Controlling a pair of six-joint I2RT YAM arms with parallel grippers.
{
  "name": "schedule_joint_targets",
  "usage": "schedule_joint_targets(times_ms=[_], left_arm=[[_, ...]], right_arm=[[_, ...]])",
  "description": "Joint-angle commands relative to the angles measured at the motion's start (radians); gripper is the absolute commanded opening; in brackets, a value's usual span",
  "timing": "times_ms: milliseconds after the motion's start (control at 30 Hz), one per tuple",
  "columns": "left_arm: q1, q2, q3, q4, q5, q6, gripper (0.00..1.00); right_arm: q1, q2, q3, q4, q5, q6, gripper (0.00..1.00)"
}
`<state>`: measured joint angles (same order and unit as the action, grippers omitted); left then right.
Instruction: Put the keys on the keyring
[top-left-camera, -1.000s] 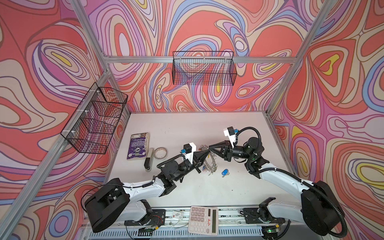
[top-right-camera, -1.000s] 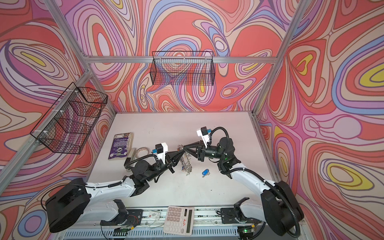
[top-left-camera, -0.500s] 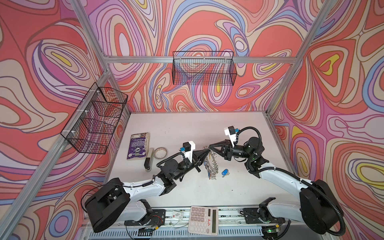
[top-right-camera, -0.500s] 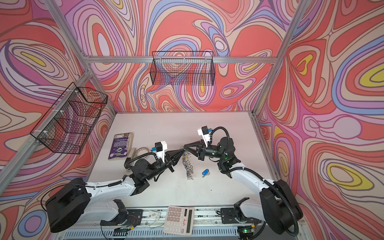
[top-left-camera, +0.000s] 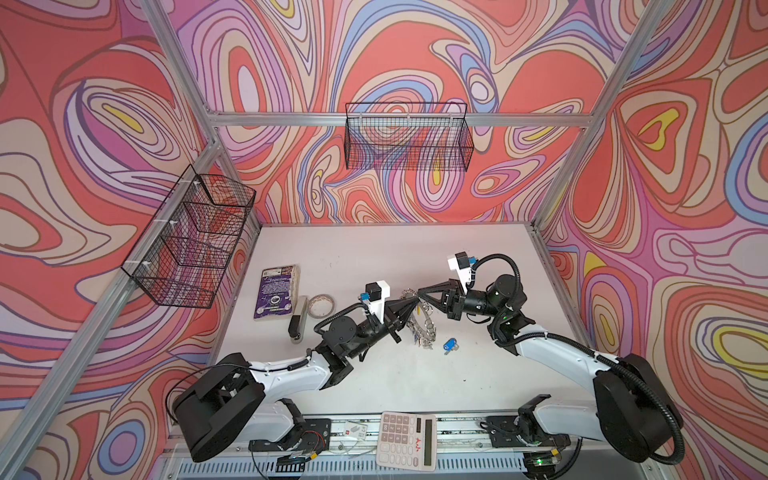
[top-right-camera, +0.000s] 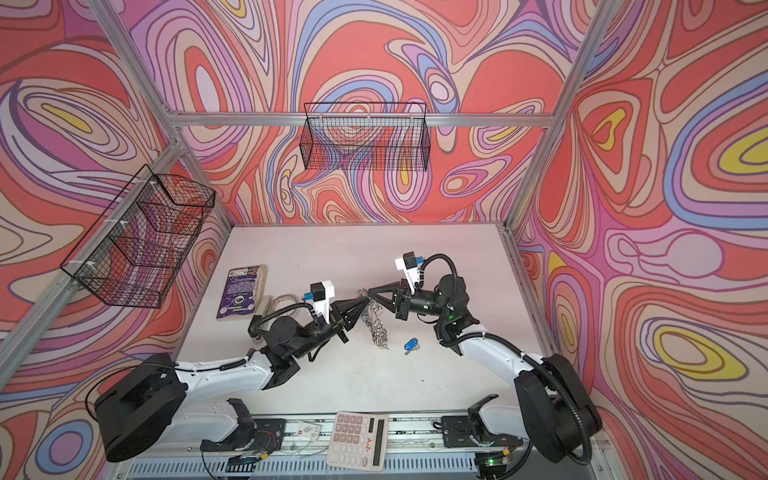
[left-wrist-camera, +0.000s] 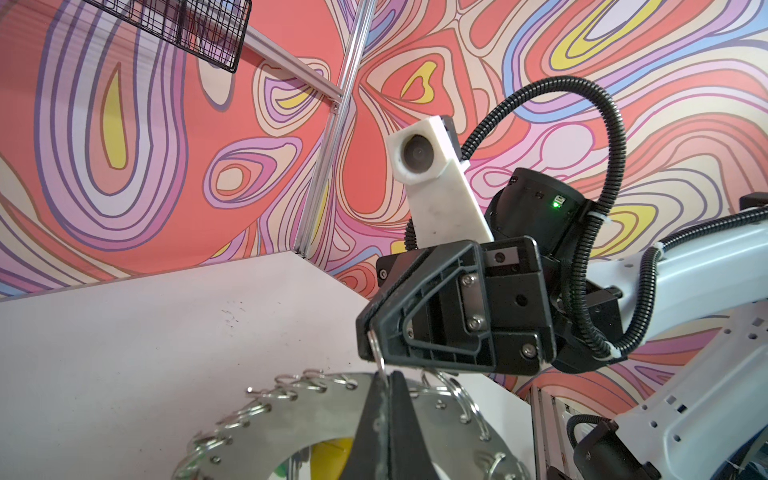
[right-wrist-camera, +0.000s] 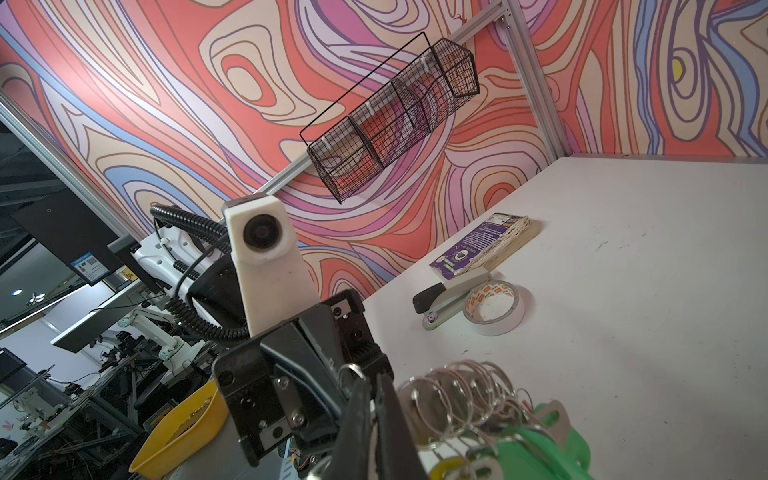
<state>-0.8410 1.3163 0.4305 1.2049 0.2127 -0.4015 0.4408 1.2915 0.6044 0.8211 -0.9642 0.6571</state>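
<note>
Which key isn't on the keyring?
The blue-tagged key, lying alone on the table beside the keyring; the green-tagged key and yellow-tagged key hang from it.

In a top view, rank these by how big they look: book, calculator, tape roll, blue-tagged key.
1. calculator, but it sits nearest the camera, so its narrow lead is unsure
2. book
3. tape roll
4. blue-tagged key
</note>
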Motion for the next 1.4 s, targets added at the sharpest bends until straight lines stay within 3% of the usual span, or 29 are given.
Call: schedule_joint_targets(times_ms=[0,233,433,567,1067,1100,1167,1367], left_arm=[[0.019,0.014,0.058,0.103,-0.017,-0.014,0.00],[0.025,-0.014,0.060,0.009,0.000,-0.011,0.00],[0.026,-0.083,0.056,-0.163,0.021,-0.001,0.00],[0.027,-0.137,0.048,-0.259,0.025,0.007,0.01],[0.047,-0.170,0.057,-0.326,0.108,-0.019,0.19],[0.048,-0.171,0.057,-0.329,0.116,-0.019,0.17],[0.049,-0.167,0.060,-0.338,0.129,-0.016,0.00],[0.051,-0.154,0.051,-0.354,0.142,-0.023,0.00]], right_arm=[[0.039,0.008,-0.026,0.033,-0.125,0.040,0.00],[0.038,-0.005,-0.028,0.030,-0.109,0.032,0.00],[0.038,-0.055,0.016,-0.168,-0.021,-0.116,0.00],[0.039,-0.077,0.024,-0.202,-0.004,-0.150,0.00],[0.039,-0.069,0.015,-0.178,-0.007,-0.152,0.00],[0.038,-0.068,0.013,-0.179,-0.006,-0.151,0.00],[0.038,-0.063,0.011,-0.178,-0.008,-0.151,0.00],[0.039,-0.067,0.001,-0.173,-0.001,-0.144,0.00]])
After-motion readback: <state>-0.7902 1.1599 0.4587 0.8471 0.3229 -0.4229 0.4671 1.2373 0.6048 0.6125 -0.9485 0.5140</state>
